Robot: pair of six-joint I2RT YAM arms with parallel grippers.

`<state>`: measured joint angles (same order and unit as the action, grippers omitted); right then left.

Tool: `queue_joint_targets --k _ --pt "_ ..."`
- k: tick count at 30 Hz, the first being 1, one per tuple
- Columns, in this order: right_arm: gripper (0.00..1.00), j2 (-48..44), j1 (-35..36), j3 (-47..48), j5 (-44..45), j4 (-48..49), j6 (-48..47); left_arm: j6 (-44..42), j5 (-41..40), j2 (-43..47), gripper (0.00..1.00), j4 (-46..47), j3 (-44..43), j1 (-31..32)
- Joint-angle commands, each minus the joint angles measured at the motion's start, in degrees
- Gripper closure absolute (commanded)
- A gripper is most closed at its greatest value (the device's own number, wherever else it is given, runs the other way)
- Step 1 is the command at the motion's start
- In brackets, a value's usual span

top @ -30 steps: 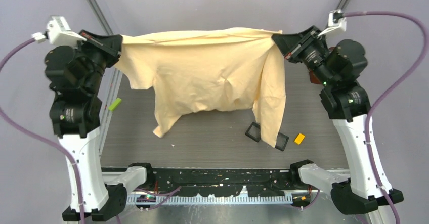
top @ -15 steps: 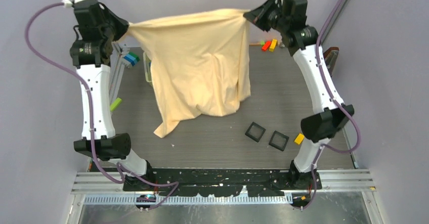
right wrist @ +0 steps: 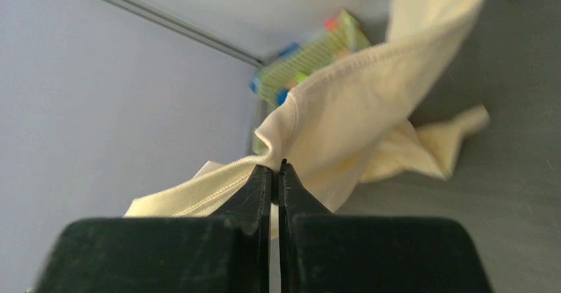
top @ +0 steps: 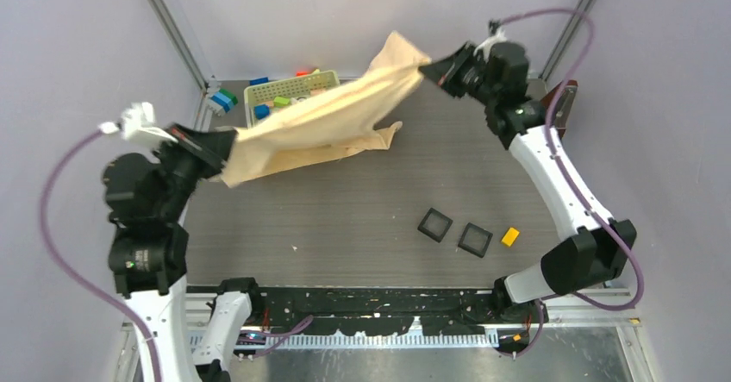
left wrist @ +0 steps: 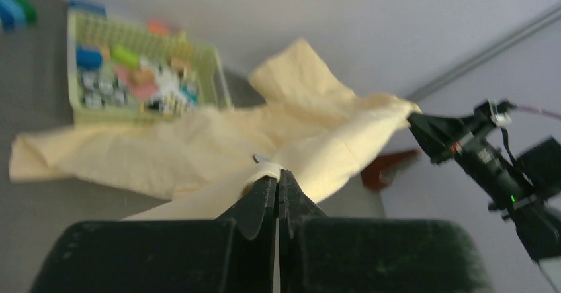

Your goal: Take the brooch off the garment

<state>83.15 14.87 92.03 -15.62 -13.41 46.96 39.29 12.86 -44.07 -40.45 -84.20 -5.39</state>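
The garment is a pale yellow cloth stretched in a slanting band between my two grippers, its lower folds lying on the table. My left gripper is shut on its left end; the left wrist view shows the closed tips pinching a fold of the garment. My right gripper is shut on the far right end; the right wrist view shows the tips clamped on the stitched hem of the garment. A tiny grey speck sits by the left tips; I cannot tell if it is the brooch.
A green basket of small coloured blocks stands at the back, partly under the cloth. Blue blocks lie left of it. Two black square trays and an orange block sit front right.
The garment no longer hangs spread high; it is pulled into a low slanting band. My left gripper has swung down and nearer, and the right gripper has dropped a little at the far right.
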Motion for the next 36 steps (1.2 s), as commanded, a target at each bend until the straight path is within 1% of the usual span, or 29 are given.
queue_joint_targets --k 1,2,3,4,8,11,12,15,17,21,23,24,27,29,30,33,35,36 --pt "0.99 0.12 -1.34 -19.5 1.85 5.8 -1.14 0.58 14.18 7.13 1.0 -3.71 19.15 -0.67" --pt "0.99 -0.12 -1.34 -24.83 2.01 5.68 -1.84 -0.49 14.28 10.07 1.0 -5.68 22.65 -0.68" --pt "0.99 -0.32 -1.29 -27.45 1.76 6.16 -2.12 -1.64 14.52 12.67 1.0 -7.7 25.85 -0.67" --pt "0.99 -0.17 -1.26 -32.47 1.35 7.71 -2.44 -2.7 14.86 14.93 1.0 -9.56 28.75 -0.68" --pt "1.0 1.56 -1.33 -45.28 2.53 13.99 -2.0 -4.27 17.95 20.79 1.0 -16.53 36.52 -0.68" --pt "0.99 1.65 -1.34 -51.66 4.77 18.58 -1.58 -4.48 21.8 21.93 1.0 -18.41 42.55 -0.38" --pt "0.99 1.48 -1.34 -53.72 6.23 18.76 -1.55 -4.41 22.96 22.51 1.0 -18.29 44.69 -0.32" --pt "0.99 -0.05 -1.34 -55.1 8.29 16.64 -2.49 -4.16 24.29 24.55 1.0 -18.61 49.77 0.12" --pt "0.99 -1.33 -1.35 -54.19 9.15 13.35 -3.88 -4.09 25.95 24.21 1.0 -18.89 50.54 0.34" --pt "0.99 -4.16 -1.34 -51.66 12.46 7.12 -7.3 -3.82 25.17 23.2 1.0 -18.52 50.39 0.89" --pt "0.99 -5.6 -1.34 -50.89 13.83 5.72 -8.69 -2.31 25.06 22.48 1.0 -16.96 50.7 0.95" --pt "0.99 -6.53 -1.34 -50.85 14.15 5.66 -8.96 -0.07 24.7 22.13 1.0 -15.62 50.66 0.91" --pt "0.99 -8.71 -1.34 -53.5 13.75 10.11 -8.47 6.97 23.42 21.56 1.0 -8.43 50.36 1.06" --pt "0.99 -9.72 -1.34 -56.12 13.11 15.27 -7.79 9.09 20.0 20.19 1.0 -2.49 49.78 1.37" --pt "0.99 -9.96 -1.29 -56.89 13.0 17.96 -7.86 9.05 18.41 18.4 1.0 -0.57 49.38 1.53" --pt "0.99 -10.3 -1.34 -59.24 13.41 20.21 -8.35 7.61 16.92 9.44 1.0 3.56 47.39 2.76" --pt "0.99 -10.23 -1.34 -60.19 13.49 21.19 -8.48 6.93 15.26 3.81 1.0 5.84 45.41 5.74" --pt "0.99 -10.17 -1.29 -60.55 13.59 22.23 -8.56 6.71 12.6 1.96 1.0 6.05 44.45 8.39"
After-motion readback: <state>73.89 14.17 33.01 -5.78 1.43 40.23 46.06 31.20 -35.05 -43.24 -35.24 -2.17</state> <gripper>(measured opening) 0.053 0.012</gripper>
